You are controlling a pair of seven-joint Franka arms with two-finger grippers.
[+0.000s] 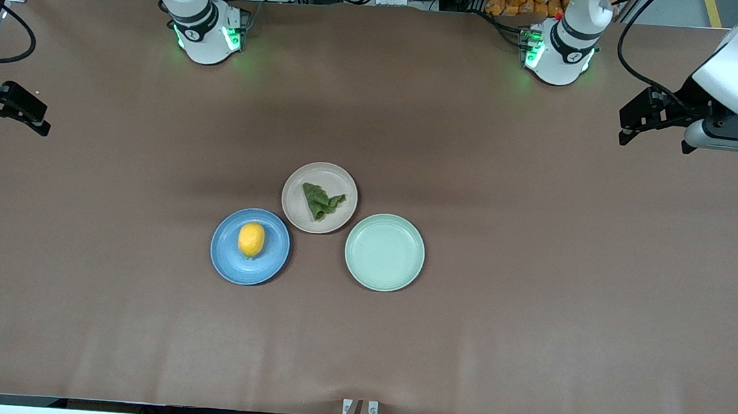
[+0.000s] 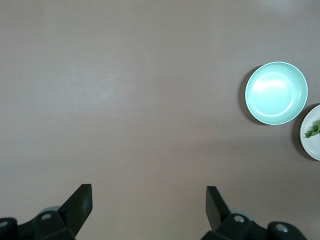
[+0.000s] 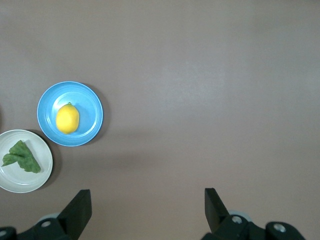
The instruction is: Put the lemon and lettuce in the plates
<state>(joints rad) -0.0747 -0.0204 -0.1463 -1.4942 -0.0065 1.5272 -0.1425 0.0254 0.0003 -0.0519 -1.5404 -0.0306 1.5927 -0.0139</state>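
Note:
The lemon (image 1: pixel 251 239) lies in the blue plate (image 1: pixel 226 257) near the middle of the table. The lettuce (image 1: pixel 322 202) lies in the beige-pink plate (image 1: pixel 298 184), which nearly touches the blue plate and stands farther from the front camera. The right wrist view shows the lemon (image 3: pixel 67 119), the blue plate (image 3: pixel 86 100), the lettuce (image 3: pixel 21 156) and the beige-pink plate (image 3: pixel 20 180). My left gripper (image 1: pixel 628 126) (image 2: pixel 149 192) is open and empty over the left arm's end of the table. My right gripper (image 1: pixel 13 118) (image 3: pixel 147 196) is open and empty over the right arm's end.
An empty mint-green plate (image 1: pixel 384 252) stands beside the other two plates, toward the left arm's end. It also shows in the left wrist view (image 2: pixel 276 92), with the edge of the beige-pink plate (image 2: pixel 311 145). Brown table surface (image 1: pixel 531 309) lies all around.

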